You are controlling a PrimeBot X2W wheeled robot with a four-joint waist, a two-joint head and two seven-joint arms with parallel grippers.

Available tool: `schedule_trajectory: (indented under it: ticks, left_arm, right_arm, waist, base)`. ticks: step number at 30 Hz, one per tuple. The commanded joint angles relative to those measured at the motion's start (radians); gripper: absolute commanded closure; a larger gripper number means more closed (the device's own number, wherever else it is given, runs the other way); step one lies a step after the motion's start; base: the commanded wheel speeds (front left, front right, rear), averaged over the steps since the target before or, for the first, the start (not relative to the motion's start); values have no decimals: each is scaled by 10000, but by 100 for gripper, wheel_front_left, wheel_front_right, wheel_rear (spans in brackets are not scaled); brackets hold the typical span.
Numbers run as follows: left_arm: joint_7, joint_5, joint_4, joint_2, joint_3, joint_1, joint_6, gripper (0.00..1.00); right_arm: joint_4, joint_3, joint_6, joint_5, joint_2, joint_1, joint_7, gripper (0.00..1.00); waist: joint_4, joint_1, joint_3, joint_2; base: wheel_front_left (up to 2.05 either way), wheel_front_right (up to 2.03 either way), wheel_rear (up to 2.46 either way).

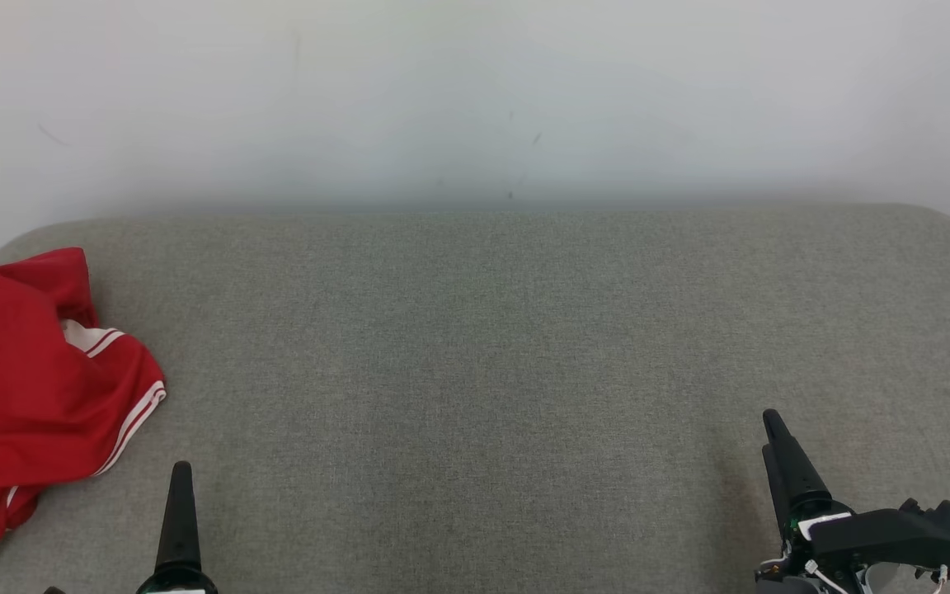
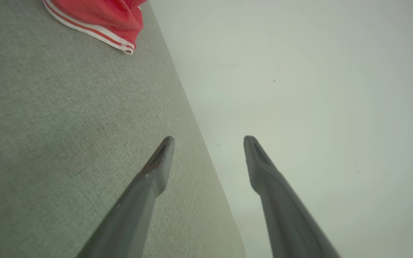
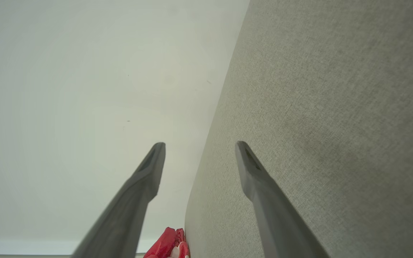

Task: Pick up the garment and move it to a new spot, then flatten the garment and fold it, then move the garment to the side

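The garment [image 1: 30, 388] is red with white striped trim. It lies crumpled at the far left of the grey fabric surface [image 1: 475, 371], partly over the left edge. My left gripper [image 1: 182, 474] hovers low at the front left, just right of the garment, apart from it. In the left wrist view the left gripper [image 2: 209, 138] stands open and empty, with the garment [image 2: 102, 14] ahead at the top. My right gripper [image 1: 774, 422] is at the front right, far from the cloth. In the right wrist view the right gripper [image 3: 200, 143] is open and empty, with the garment [image 3: 169, 245] far off.
A pale wall [image 1: 475, 99] rises behind the surface's far edge. The grey surface has rounded back corners and spreads wide between the two grippers.
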State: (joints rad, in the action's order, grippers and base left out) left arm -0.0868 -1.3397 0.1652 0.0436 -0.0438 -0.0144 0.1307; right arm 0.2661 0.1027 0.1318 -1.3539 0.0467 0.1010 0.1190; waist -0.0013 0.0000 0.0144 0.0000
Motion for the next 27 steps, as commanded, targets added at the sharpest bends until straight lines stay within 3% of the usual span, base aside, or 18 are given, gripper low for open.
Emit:
schedule_trajectory:
  ticks: [1, 7, 18, 27]
  left_arm:
    - [-50, 309, -206, 36, -59, -30, 0, 0]
    - [-207, 1654, -375, 40, -14, 7, -80, 0]
    - [-491, 4270, -480, 49, 345, 188, -666, 0]
    - [-659, 5626, -488, 54, 484, 226, -940, 0]
  right_arm:
    - [-233, -80, -4, 266, 27, 96, -102, 0]
    - [-455, -360, -5, 1419, 29, -13, -438, 0]
    - [-760, -824, -7, 4119, 33, -209, -1048, 0]
    - [-914, -1024, -8, 5739, 35, -331, -1418, 0]
  waist:
    - [-1, 0, 3, 0]
    - [-5, 0, 39, 0]
    - [-15, 0, 76, 0]
    - [-19, 0, 82, 0]
  base:
    - [0, 0, 0]
    - [0, 0, 0]
    - [0, 0, 0]
    - [0, 0, 0]
